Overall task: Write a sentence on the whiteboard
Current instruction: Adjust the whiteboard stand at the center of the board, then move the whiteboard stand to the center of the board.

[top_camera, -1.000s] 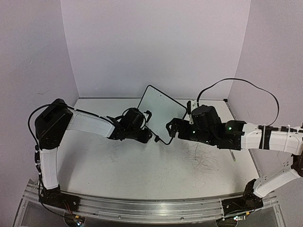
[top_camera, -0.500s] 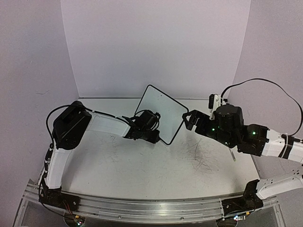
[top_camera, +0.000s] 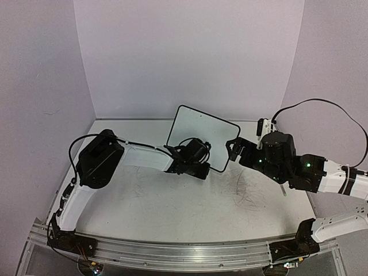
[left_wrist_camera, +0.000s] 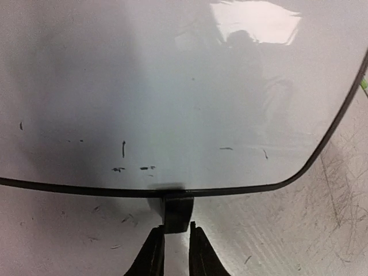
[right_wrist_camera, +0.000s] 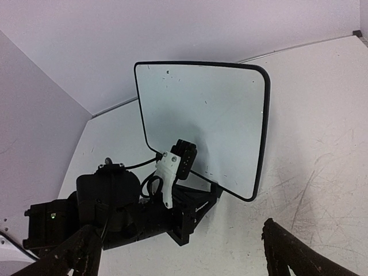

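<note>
Clamping one whiteboard (top_camera: 204, 135) by foot (left_wrist_camera: 176, 210): left end effector (left_wrist_camera: 175, 236); right end effector (top_camera: 236, 148) spread wide, empty.

Plain lilac walls (top_camera: 190, 52), scuffed white table (top_camera: 161, 213), aluminium rail (top_camera: 172, 253) in front

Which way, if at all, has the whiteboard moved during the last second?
Yes. The whiteboard has swung to the right: its lower corner now lies nearer the right wall, while its top left corner stays put against the back wall.
</note>
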Robot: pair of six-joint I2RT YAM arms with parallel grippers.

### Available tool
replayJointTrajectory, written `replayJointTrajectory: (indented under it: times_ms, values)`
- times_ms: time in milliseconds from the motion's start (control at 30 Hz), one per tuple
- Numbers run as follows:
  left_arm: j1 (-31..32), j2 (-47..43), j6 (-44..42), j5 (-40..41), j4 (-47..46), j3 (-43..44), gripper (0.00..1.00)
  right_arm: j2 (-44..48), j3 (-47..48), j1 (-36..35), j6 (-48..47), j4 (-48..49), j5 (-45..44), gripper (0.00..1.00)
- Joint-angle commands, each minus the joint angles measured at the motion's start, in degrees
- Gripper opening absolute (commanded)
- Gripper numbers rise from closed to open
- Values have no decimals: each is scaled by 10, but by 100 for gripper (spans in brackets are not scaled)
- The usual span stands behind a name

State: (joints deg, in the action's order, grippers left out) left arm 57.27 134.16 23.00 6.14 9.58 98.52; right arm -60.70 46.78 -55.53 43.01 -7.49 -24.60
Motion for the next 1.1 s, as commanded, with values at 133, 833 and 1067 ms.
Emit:
replayJointTrajectory:
  times_ms: [133,833,1067]
  values:
    - [6,-91,-17,39,-19,-71,27,26,2,4,52,-86,-116,98]
    - [-20,-590,-3,153,-11,-430,75,-458,315,28,73,-130,41,94]
    - [-20,-661,-8,132,-14,-455,76,-532,327,29,137,-131,18,76]
